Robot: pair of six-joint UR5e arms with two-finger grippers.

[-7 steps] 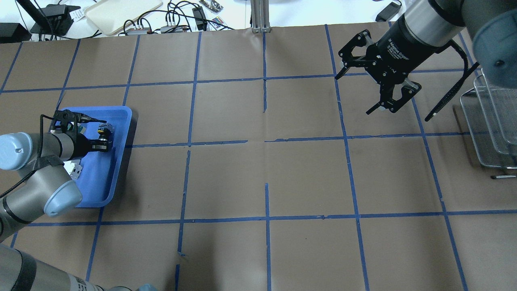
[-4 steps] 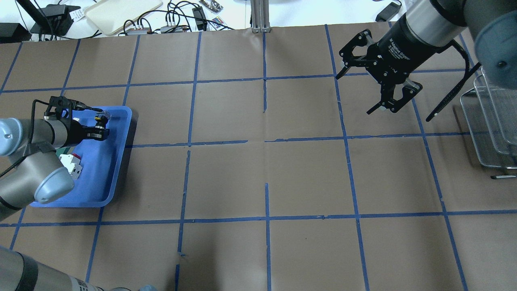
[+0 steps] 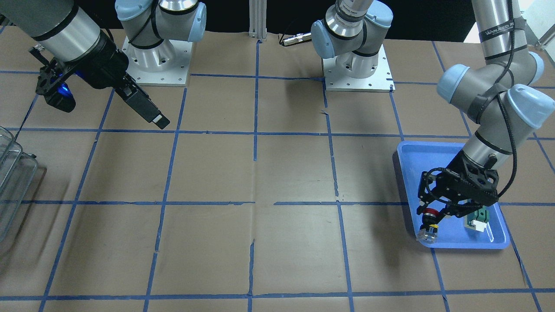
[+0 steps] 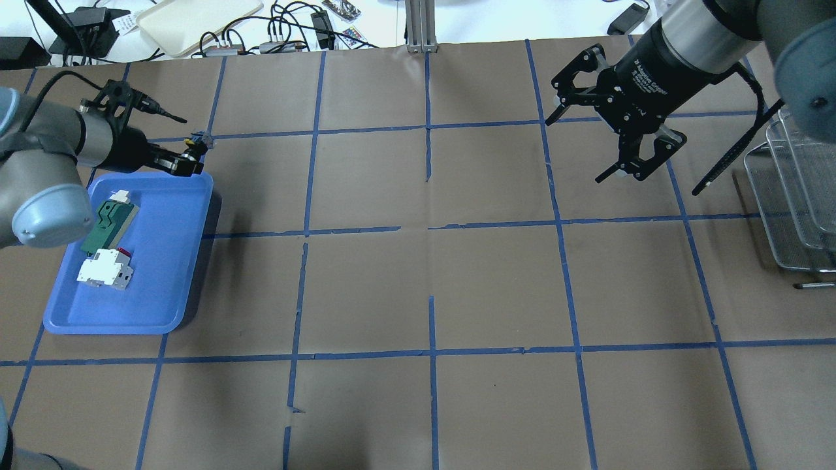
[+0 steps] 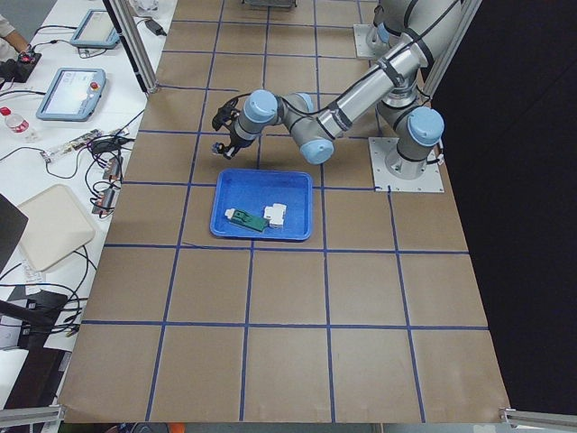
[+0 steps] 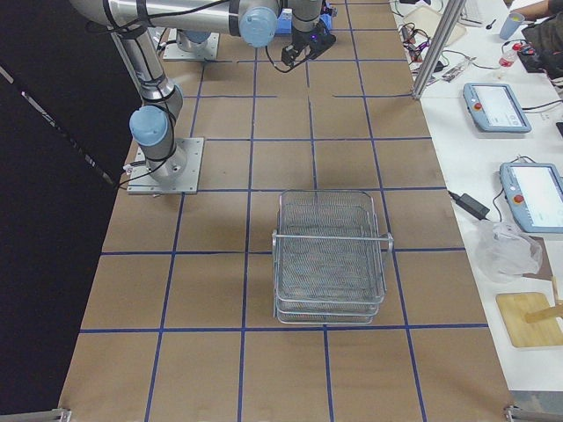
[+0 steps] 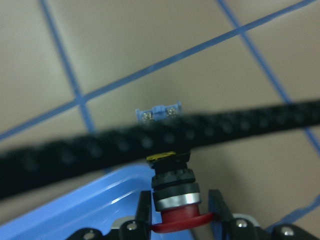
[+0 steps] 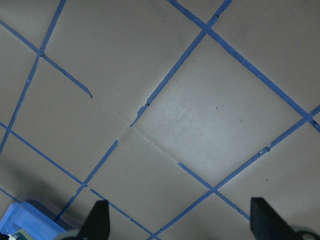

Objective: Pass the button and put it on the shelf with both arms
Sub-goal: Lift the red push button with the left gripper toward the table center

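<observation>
The button (image 4: 196, 140), with red cap, yellow ring and clear bluish block, is held in my left gripper (image 4: 186, 158). The gripper is shut on its red cap end and holds it in the air by the far right corner of the blue tray (image 4: 189, 261). The left wrist view shows the fingers (image 7: 219, 210) either side of the cap, and the button (image 7: 172, 185) pointing outward. It also shows in the front view (image 3: 429, 222). My right gripper (image 4: 575, 150) is open and empty, raised over the far right of the table. The wire-mesh shelf (image 4: 790, 215) stands at the right edge.
A green flat part (image 4: 108, 219) and a white-and-red breaker (image 4: 104, 269) lie in the tray. The shelf (image 6: 330, 255) shows whole in the right side view. Cables and devices lie beyond the table's far edge. Blue tape lines cross the brown table cover.
My left gripper has lifted the button out of the tray and carried it toward the far side, past the tray's far edge. The right gripper has barely moved.
</observation>
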